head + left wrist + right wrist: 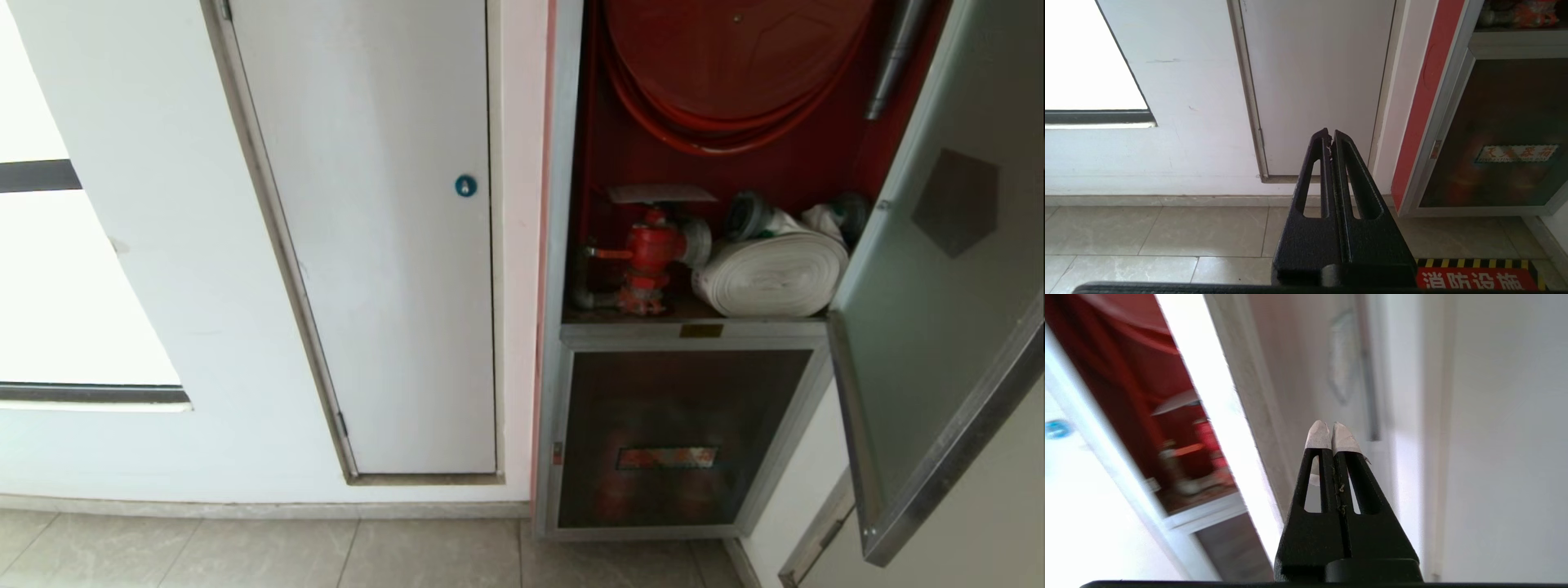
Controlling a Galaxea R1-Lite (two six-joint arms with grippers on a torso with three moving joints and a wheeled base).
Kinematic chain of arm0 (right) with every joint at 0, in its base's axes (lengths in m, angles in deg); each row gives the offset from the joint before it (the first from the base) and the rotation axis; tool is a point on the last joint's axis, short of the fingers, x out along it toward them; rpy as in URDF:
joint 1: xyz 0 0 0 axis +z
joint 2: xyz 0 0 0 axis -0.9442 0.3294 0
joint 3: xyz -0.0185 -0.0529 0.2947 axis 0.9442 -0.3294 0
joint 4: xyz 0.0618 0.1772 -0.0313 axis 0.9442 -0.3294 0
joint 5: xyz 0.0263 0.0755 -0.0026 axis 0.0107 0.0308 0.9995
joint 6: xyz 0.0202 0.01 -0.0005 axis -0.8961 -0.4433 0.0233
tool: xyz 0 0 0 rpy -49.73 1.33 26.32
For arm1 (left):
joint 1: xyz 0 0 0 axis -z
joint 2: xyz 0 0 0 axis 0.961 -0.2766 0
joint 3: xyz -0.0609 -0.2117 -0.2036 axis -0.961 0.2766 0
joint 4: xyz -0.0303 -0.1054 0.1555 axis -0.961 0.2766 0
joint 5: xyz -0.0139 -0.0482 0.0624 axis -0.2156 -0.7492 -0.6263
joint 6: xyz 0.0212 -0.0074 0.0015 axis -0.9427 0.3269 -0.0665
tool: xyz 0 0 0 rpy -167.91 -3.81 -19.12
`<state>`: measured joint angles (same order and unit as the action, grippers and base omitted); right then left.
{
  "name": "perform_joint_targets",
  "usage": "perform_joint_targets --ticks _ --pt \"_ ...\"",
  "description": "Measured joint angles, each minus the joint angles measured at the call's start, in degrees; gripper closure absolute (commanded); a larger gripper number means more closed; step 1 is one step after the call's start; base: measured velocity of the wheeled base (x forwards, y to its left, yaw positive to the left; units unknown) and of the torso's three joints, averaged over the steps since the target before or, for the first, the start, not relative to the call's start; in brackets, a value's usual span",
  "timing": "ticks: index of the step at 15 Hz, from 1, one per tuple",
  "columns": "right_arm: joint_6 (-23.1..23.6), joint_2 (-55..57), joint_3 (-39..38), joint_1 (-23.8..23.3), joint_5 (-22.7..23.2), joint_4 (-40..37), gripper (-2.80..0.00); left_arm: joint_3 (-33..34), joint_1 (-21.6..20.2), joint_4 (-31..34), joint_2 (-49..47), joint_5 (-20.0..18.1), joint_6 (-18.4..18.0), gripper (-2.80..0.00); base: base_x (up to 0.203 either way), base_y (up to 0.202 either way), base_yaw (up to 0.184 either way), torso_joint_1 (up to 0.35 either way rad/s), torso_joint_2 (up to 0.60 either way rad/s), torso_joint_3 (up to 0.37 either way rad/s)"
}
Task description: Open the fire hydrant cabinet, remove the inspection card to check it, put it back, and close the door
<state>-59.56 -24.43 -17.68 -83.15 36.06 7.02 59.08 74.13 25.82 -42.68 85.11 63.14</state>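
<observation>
Right gripper [1332,435] with its white-tipped fingers [1318,437] pressed together, nothing between them; it points at the pale outer face of the open door [1306,375]; beside the door's bright edge, the fire hydrant cabinet [1126,388] shows its red interior, blurred; red valve [1208,437] faintly discernible.
</observation>
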Motion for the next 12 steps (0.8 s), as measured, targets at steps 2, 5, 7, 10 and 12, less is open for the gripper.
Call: perform_joint_targets --ticks 2,5,7,10,12 --pt "-0.4 1.4 1.4 1.4 6.5 0.0 0.0 0.0 0.0 0.0 0.0 0.0 0.0 0.0 0.0 0.0 0.0 0.0 0.0 0.0" --pt "-0.6 5.5 3.6 3.8 10.9 0.0 0.0 0.0 0.0 0.0 0.0 0.0 0.0 0.0 0.0 0.0 0.0 0.0 0.0 0.0" --pt "-1.6 10.3 6.3 5.2 11.1 0.2 0.0 0.0 0.0 0.0 0.0 0.0 0.0 0.0 0.0 0.0 0.0 0.0 0.0 0.0" --pt "-4.6 18.9 12.5 8.4 12.1 0.2 0.0 0.0 0.0 0.0 0.0 0.0 0.0 0.0 0.0 0.0 0.0 0.0 0.0 0.0" --pt "-5.3 24.0 16.5 11.2 13.0 0.3 0.0 0.0 0.0 0.0 0.0 0.0 0.0 0.0 0.0 0.0 0.0 0.0 0.0 0.0"
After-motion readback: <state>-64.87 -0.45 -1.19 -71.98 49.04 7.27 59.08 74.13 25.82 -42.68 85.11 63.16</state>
